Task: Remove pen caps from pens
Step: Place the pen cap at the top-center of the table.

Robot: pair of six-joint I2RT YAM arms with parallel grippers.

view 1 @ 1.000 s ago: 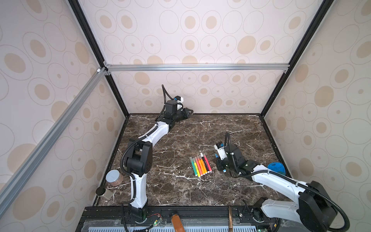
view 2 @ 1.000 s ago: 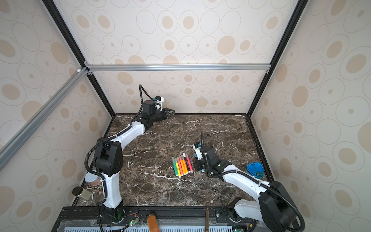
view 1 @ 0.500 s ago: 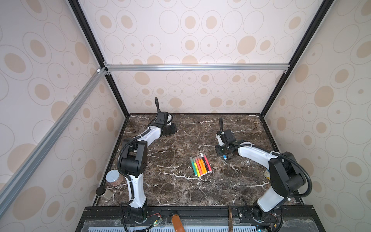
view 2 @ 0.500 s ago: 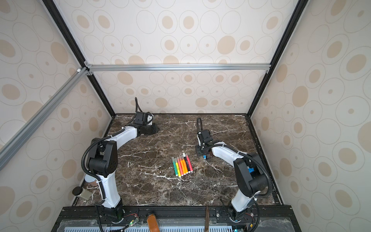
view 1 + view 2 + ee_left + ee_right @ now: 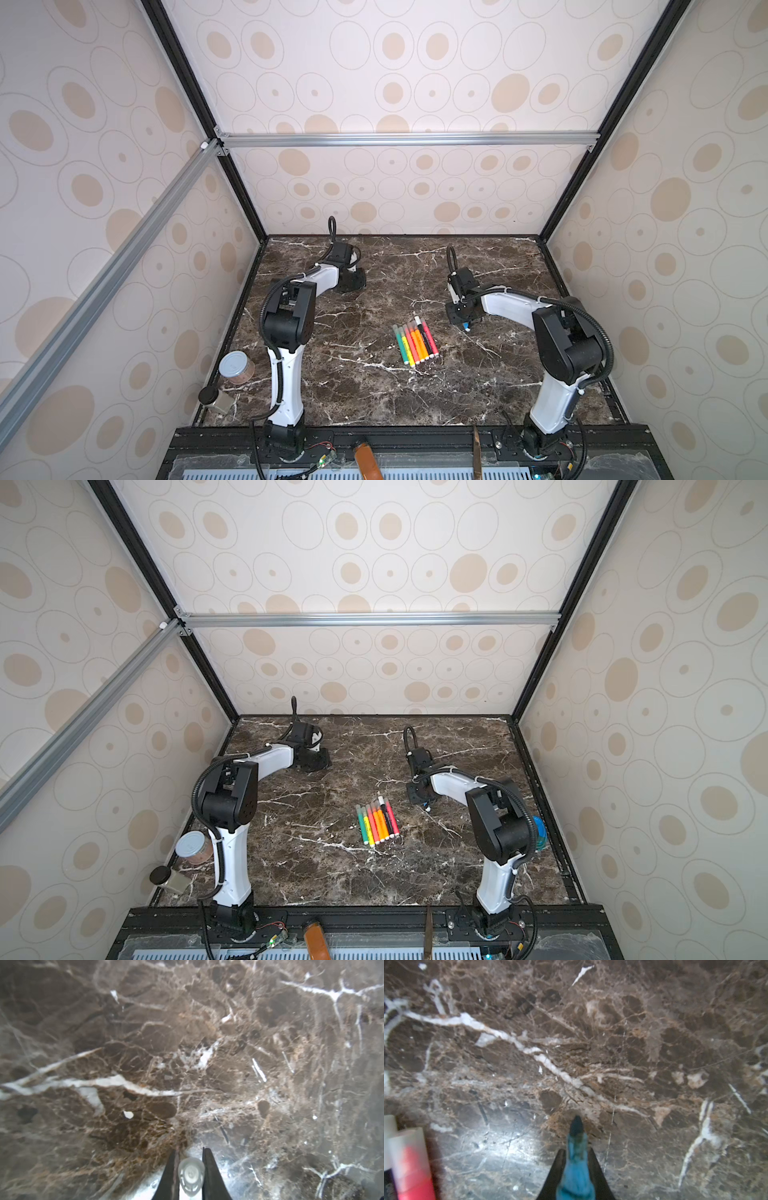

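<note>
Several capped pens (image 5: 415, 345) (image 5: 377, 823) lie side by side in a row mid-table in both top views: green, yellow, red, orange, black, pink. Their pale pen caps (image 5: 409, 326) point toward the back. My left gripper (image 5: 190, 1153) (image 5: 353, 283) is low over the marble at the back left, shut on one translucent pen cap (image 5: 191, 1174). Just right of the row, my right gripper (image 5: 576, 1151) (image 5: 463, 322) is shut on a blue pen (image 5: 576, 1174), whose bare dark tip (image 5: 576, 1126) points toward the back. The capped pink pen (image 5: 411, 1159) shows at the right wrist view's edge.
A grey-lidded jar (image 5: 236, 368) and a small black-capped bottle (image 5: 212, 399) stand at the front left edge. A blue round object (image 5: 539, 833) sits by the right wall behind my right arm. Patterned walls enclose the marble table (image 5: 374, 395) on three sides.
My left gripper has come down from the back wall to just above the table. The right arm's elbow has swung up and back while its gripper stayed just right of the pen row.
</note>
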